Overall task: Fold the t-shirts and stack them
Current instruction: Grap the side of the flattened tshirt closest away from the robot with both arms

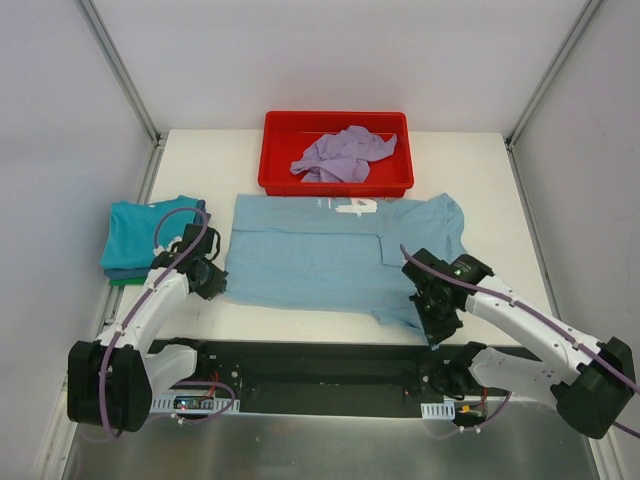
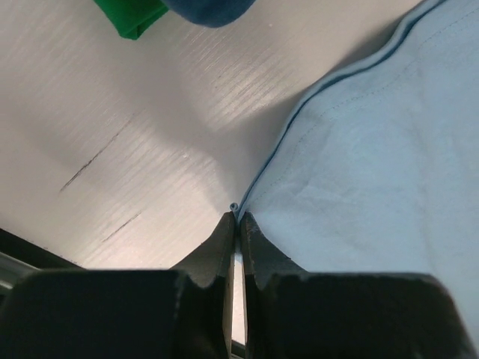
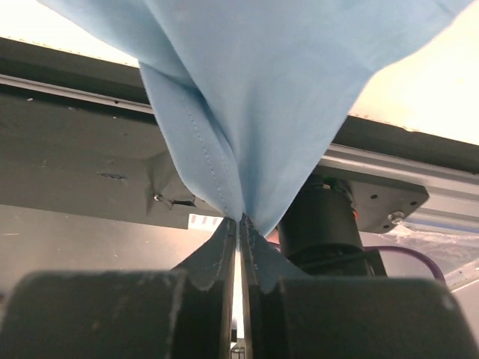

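A light blue t-shirt [image 1: 320, 255] with white lettering lies spread on the table's middle, its right part folded over. My left gripper [image 1: 213, 282] is shut on its left hem edge [image 2: 258, 179] at table level. My right gripper [image 1: 437, 318] is shut on the shirt's near right corner [image 3: 247, 112], lifted so the cloth hangs from the jaws. A lavender t-shirt [image 1: 345, 155] lies crumpled in the red tray [image 1: 275, 150]. A folded stack with a teal t-shirt [image 1: 135, 235] on top sits at the left, dark green [image 2: 131, 16] at its bottom edge.
The red tray stands at the back centre, just behind the blue shirt's far edge. The black base rail [image 1: 330, 370] runs along the near edge, and it shows behind the hanging cloth in the right wrist view [image 3: 75, 134]. White walls enclose the table on both sides.
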Controlling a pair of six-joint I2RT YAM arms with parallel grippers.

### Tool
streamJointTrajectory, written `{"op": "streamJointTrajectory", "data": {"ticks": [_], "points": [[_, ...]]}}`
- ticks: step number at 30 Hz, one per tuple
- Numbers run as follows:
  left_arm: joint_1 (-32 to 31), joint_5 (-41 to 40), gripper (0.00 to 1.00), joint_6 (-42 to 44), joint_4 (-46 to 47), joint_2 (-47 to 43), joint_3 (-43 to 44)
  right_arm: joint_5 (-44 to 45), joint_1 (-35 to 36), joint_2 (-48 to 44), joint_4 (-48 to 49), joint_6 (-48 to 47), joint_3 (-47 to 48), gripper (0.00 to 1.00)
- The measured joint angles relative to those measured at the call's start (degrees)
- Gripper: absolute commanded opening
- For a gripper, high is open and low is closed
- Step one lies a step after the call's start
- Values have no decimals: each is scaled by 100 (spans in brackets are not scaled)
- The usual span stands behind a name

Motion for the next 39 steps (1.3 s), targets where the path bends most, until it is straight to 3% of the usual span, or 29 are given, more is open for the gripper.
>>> {"op": "streamJointTrajectory", "data": {"ticks": [25, 39], "points": [[0, -306, 0, 129, -997, -310, 293, 951, -1266, -946, -557, -334, 544, 1], [0, -299, 0, 210, -997, 579, 1281, 1279, -1985, 109, -361, -881, 1735, 1]]}}
